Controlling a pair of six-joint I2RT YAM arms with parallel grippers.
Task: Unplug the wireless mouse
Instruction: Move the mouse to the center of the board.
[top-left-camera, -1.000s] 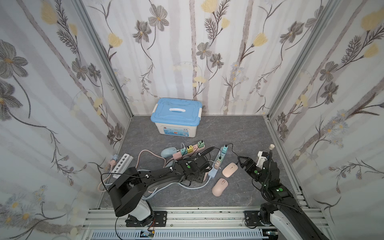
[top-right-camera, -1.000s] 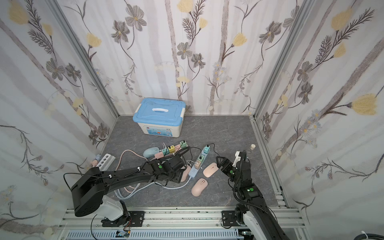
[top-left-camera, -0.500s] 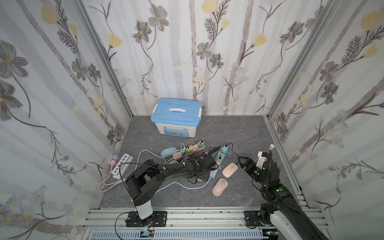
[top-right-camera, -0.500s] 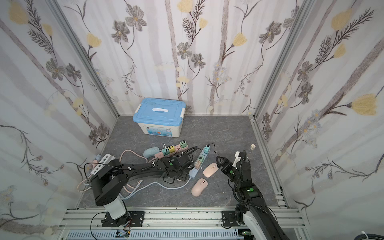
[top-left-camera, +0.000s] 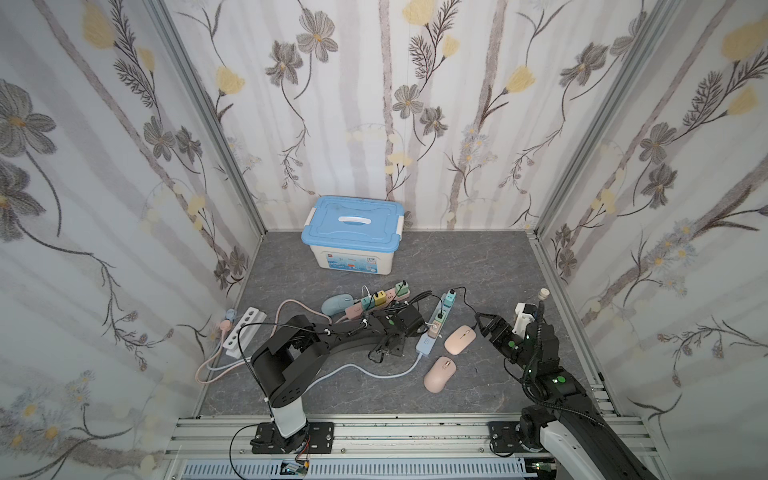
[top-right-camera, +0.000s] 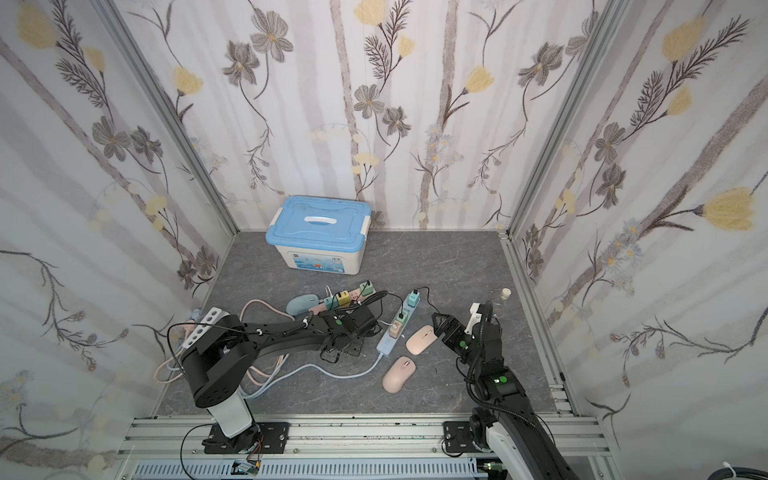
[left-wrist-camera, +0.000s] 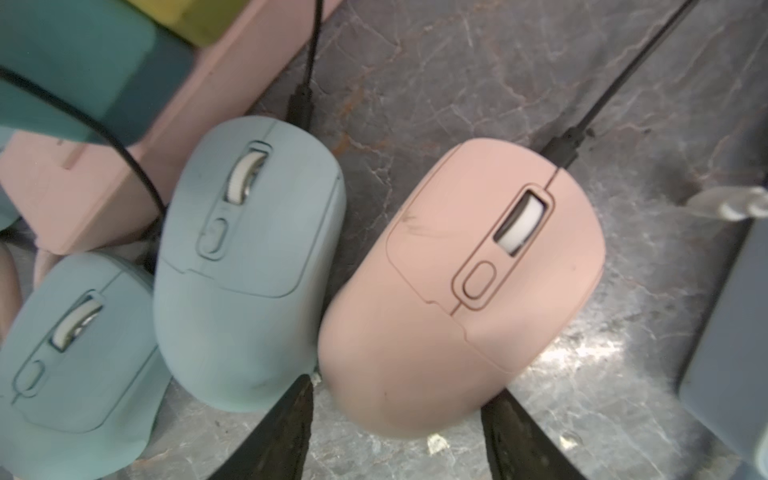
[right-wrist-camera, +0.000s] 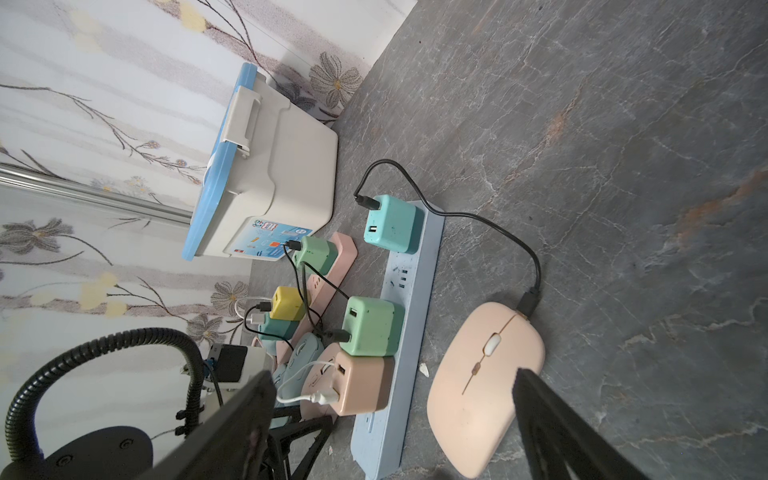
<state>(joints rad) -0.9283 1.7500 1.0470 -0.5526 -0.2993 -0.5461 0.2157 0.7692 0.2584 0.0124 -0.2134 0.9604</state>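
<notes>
In the left wrist view a pink mouse (left-wrist-camera: 457, 291) lies on the grey floor with a black cable plug (left-wrist-camera: 561, 145) in its front. My left gripper (left-wrist-camera: 401, 390) is shut on its rear end, one fingertip on each side. A blue mouse (left-wrist-camera: 249, 266) touches it on one side. My right gripper (right-wrist-camera: 395, 374) is open and hangs just above a flat pink mouse (right-wrist-camera: 486, 386), beside the blue power strip (right-wrist-camera: 399, 274). That mouse's black cable (right-wrist-camera: 528, 301) runs to a teal adapter (right-wrist-camera: 390, 224). In both top views the left gripper (top-left-camera: 388, 347) (top-right-camera: 345, 347) hides its mouse.
A second flat pink mouse (top-left-camera: 439, 374) lies loose near the front. A blue-lidded box (top-left-camera: 353, 232) stands at the back. A pink power strip (top-left-camera: 374, 301) with adapters, a white strip (top-left-camera: 243, 332) and loose cables crowd the left half.
The left arm's shoulder and elbow have swung toward the middle while its gripper stayed by the power strips. The right arm has not moved.
</notes>
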